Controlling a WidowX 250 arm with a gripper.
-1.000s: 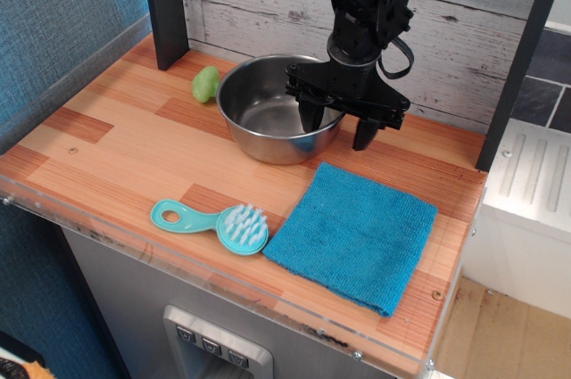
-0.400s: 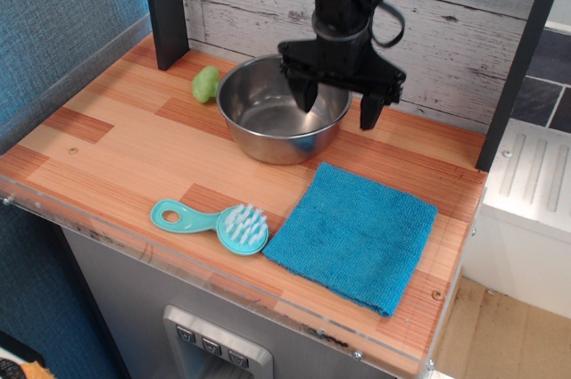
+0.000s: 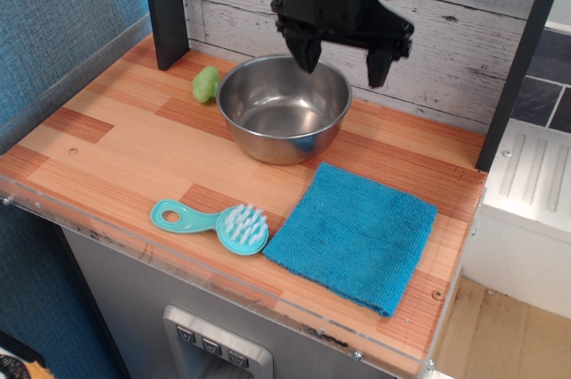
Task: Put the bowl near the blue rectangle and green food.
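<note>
Above the wooden counter [image 3: 116, 143], fingers [image 3: 310, 51] spread wide, empty, over the bowl [image 3: 284, 108].

Single high front view — angled down over the wooden table [image 3: 116, 143]; fairly near

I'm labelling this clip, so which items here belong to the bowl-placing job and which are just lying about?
Part of the job:
bowl
blue towel
green toy vegetable
pincer, open above the bowl's far rim

Just lying about:
teal brush
</note>
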